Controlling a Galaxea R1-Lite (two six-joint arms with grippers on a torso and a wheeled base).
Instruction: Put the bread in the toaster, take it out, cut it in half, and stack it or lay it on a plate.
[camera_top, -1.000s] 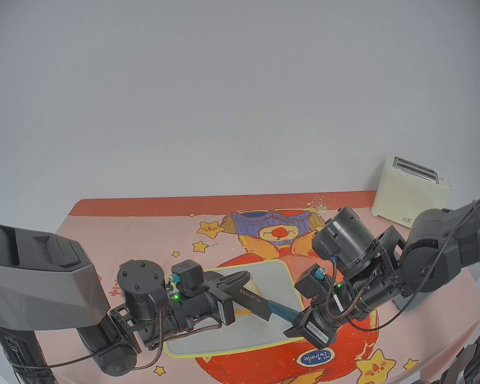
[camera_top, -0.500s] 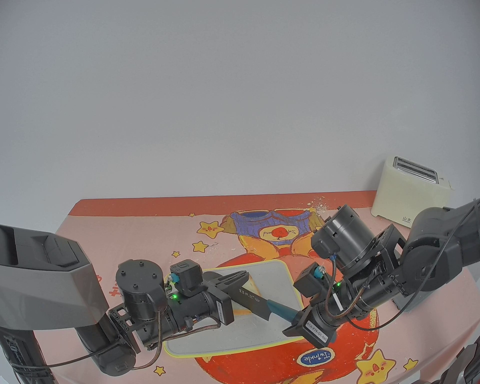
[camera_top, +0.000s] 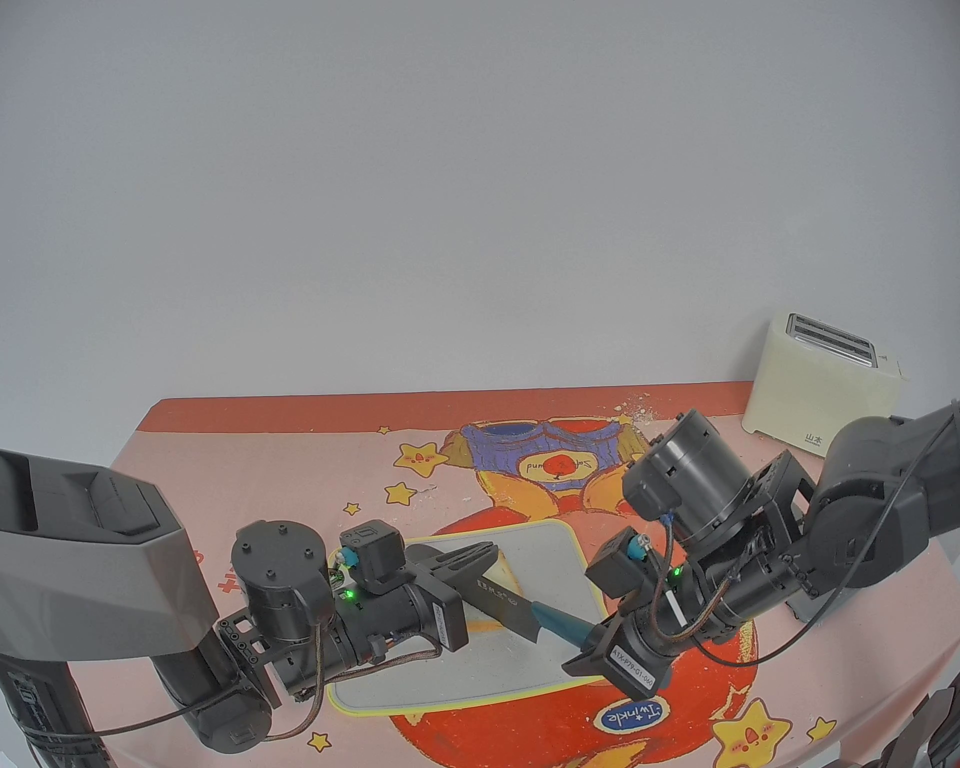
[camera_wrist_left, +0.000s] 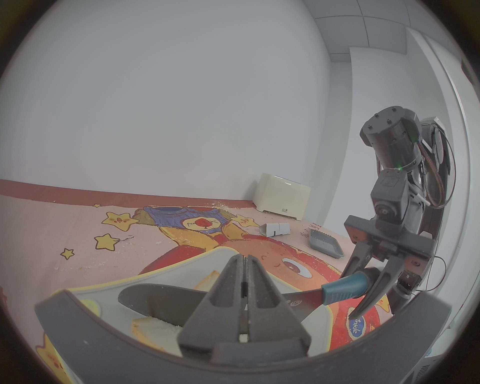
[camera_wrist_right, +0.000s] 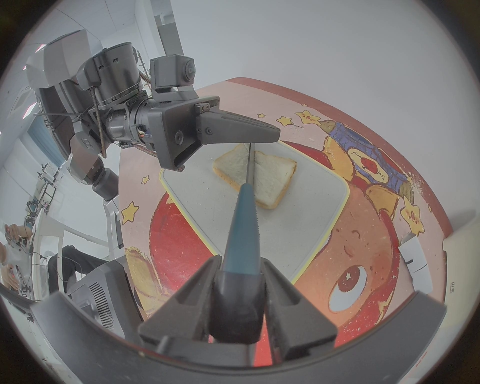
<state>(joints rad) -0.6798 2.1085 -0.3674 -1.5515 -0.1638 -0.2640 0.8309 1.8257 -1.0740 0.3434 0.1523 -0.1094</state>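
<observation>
Left gripper (camera_top: 478, 562), fingers pressed together, sits over the bread (camera_wrist_right: 272, 177) on the cutting board (camera_top: 555, 555); whether it touches the slice cannot be judged. The knife (camera_top: 510, 603) lies with its blade across the slice under those fingers, its teal handle pinched in the right gripper (camera_top: 592, 640). In the head view, the left gripper hides most of the bread. The toaster (camera_top: 820, 385) stands well beyond the right gripper.
</observation>
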